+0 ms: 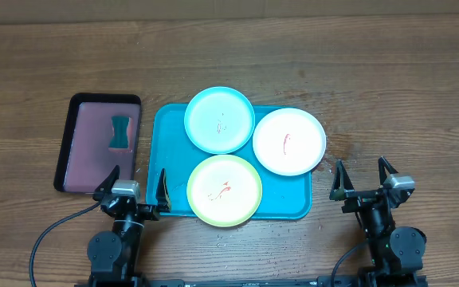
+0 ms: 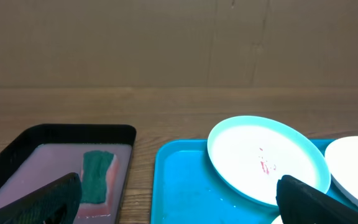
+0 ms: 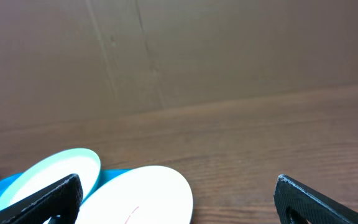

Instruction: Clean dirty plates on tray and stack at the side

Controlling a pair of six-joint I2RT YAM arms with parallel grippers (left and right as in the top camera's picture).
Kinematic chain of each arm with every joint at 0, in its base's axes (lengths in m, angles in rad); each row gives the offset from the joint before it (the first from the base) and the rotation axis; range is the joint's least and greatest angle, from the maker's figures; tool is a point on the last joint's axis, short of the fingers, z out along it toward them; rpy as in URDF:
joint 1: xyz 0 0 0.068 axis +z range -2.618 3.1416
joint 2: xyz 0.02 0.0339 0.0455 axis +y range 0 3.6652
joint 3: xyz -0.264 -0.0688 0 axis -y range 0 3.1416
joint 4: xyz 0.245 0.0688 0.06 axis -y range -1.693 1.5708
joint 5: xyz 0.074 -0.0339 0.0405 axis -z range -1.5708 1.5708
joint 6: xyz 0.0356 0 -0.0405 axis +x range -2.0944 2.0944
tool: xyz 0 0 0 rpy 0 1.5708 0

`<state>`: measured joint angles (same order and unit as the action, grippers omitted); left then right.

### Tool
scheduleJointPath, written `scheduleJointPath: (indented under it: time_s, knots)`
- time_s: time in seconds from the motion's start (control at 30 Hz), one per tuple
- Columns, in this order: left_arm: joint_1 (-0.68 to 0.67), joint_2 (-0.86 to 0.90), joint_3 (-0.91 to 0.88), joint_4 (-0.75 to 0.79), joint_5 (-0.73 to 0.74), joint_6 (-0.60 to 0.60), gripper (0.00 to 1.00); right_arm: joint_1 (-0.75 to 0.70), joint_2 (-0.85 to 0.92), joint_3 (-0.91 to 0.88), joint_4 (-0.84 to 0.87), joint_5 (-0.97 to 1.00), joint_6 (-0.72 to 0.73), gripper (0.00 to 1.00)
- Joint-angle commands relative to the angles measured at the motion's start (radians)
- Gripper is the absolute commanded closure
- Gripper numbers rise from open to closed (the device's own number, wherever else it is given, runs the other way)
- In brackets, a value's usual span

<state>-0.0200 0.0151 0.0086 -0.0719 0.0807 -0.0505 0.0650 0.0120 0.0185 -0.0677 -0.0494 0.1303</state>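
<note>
Left pincer [image 1: 139, 177], right pincer [image 1: 361, 171] — both wide open, empty; tray [image 1: 170, 159] with three plates [image 1: 220, 119] between them.

Wooden table [image 1: 229, 48], perhaps cardboard backdrop [image 2: 166, 43]

Blue plate [image 2: 263, 158] on turquoise tray [image 2: 179, 186]
</note>
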Motion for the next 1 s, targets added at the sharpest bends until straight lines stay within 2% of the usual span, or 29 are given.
scheduleJointPath:
  time_s: [0.0, 0.23, 0.4, 0.67, 0.97]
  knots:
    - [-0.006, -0.009, 0.019, -0.03, -0.011, -0.035, 0.0, -0.006, -0.008, -0.01, 0.023, -0.031, 0.019, 0.0]
    - [-0.006, -0.007, 0.133, -0.173, -0.068, -0.035, 0.0, -0.007, 0.012, 0.044, -0.014, -0.03, 0.084, 0.0]
    - [-0.006, 0.052, 0.233, -0.256, -0.092, -0.032, 0.0, -0.006, 0.103, 0.139, -0.072, -0.031, 0.11, 0.0]
    - [-0.006, 0.381, 0.463, -0.344, -0.088, -0.032, 0.0, -0.006, 0.422, 0.44, -0.245, -0.114, 0.11, 0.0]
    - [-0.006, 0.793, 0.856, -0.689, -0.059, -0.033, 0.0, 0.0, 0.78, 0.814, -0.631, -0.19, 0.109, 0.0]
